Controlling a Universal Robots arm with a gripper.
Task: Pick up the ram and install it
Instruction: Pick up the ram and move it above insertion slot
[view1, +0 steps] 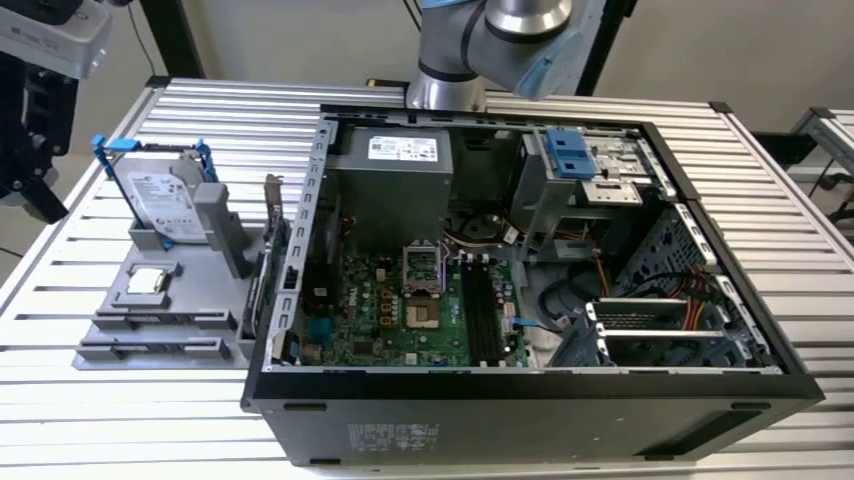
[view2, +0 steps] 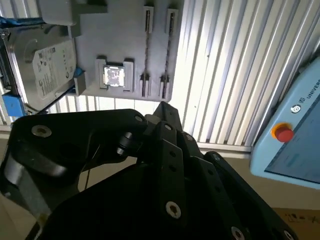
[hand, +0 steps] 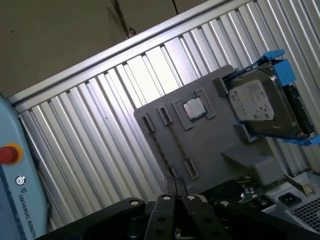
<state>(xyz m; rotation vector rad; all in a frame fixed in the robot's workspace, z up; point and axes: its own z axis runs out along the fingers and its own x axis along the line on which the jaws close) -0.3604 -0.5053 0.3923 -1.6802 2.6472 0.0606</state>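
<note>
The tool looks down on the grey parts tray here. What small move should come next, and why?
Probably ease the tool down toward the two narrow slotted holders on the grey plastic parts tray. In both wrist views it hangs high, short of the tray's edge, and the thin strip along a holder may be the ram edge-on, though I cannot tell.

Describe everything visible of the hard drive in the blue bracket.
The hard drive is a flat silver metal box with a white printed label on its broad face, framed by a blue plastic bracket. It stands on edge, leaning slightly, propped in the raised end of the grey holder. The holder lies on the slatted table, to the exterior view's left of the open computer case. Only the holder appears to touch it.
</note>
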